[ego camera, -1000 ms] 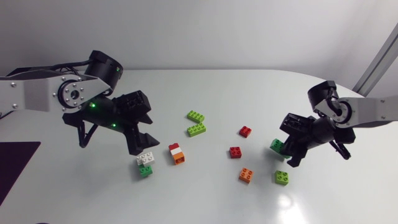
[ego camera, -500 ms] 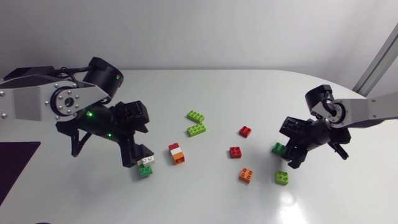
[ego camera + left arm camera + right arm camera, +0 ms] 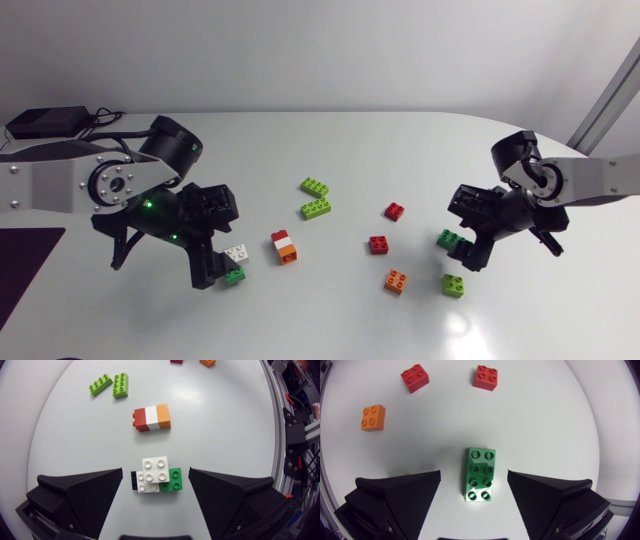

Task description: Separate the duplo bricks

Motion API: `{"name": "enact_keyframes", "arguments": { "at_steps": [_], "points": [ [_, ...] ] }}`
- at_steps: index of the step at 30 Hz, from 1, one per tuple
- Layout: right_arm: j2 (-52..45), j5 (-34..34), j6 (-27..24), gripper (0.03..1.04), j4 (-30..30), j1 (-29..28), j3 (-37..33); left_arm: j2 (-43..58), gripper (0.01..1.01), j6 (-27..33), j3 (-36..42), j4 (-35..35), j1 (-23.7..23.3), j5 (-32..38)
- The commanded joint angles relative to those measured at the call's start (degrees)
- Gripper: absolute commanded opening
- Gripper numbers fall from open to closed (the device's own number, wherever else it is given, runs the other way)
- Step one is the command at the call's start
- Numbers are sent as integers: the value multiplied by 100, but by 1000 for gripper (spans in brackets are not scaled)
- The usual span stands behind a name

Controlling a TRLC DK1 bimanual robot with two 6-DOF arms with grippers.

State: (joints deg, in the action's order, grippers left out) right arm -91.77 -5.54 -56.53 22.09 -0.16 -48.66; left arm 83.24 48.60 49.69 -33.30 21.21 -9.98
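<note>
Two claws have moved in the last second. The left gripper (image 3: pixel 222 262) has come down and toward the near edge of the table (image 3: pixel 400 140), so it now stands around the white, green and black stack (image 3: pixel 155 479). The right gripper (image 3: pixel 474 475) has shifted only a little, above the dark green brick (image 3: pixel 479 474) near the right edge.

I judge that the left arm is now placed to close on its stack, which is the first step to pull it apart.

Both claws are open: their fingers stand wide and none of them touches a brick. The stack lies about in the middle of the left gap, near the fingertips. The dark green brick lies lengthwise between the right fingers, apart from both. The red, white and orange stack (image 3: pixel 151 417) lies ahead of the left gripper and is still joined.
</note>
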Motion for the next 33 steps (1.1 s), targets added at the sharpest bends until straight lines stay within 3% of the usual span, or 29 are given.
{"name": "enact_keyframes", "arguments": {
  "at_steps": [1,7,14,21,33],
  "points": [
    [291,18,99,990,85,298,296,69,920,9,-162,-45,67,57],
    [440,62,564,989,33,1097,375,34,920,-8,-223,-45,67,84],
    [265,-202,679,989,24,1528,85,-45,920,-17,-293,-45,58,101],
    [-34,-835,301,989,349,1642,-504,-194,920,-8,-364,-54,50,101],
    [-1054,-1300,-464,985,1017,1801,-1550,-361,920,44,-478,-54,15,101]
  ]
}}
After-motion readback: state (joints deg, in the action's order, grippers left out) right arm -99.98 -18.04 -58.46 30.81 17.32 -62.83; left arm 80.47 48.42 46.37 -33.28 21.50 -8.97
